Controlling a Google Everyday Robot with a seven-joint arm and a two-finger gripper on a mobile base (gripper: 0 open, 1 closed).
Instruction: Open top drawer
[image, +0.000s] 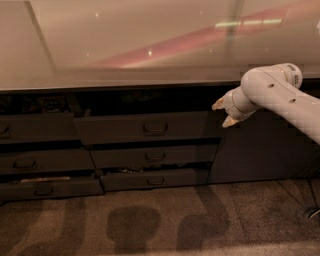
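The top drawer (115, 130) is the wide dark grey front under the counter, with a small black loop handle (155, 129) at its centre. A dark gap shows above its front edge. My gripper (223, 113) hangs on the white arm (280, 92) at the right. It sits just past the drawer's right end at drawer height, well to the right of the handle, and touches nothing. Its two tan fingertips (218, 105) point left and stand apart, with nothing between them.
A pale glossy countertop (125, 45) overhangs the drawers. Narrower drawers (155, 157) (155, 180) sit below the top one, and several more (35, 127) form a column on the left. A plain dark cabinet door (260, 155) is behind the arm. Carpet floor (150, 225) is in front.
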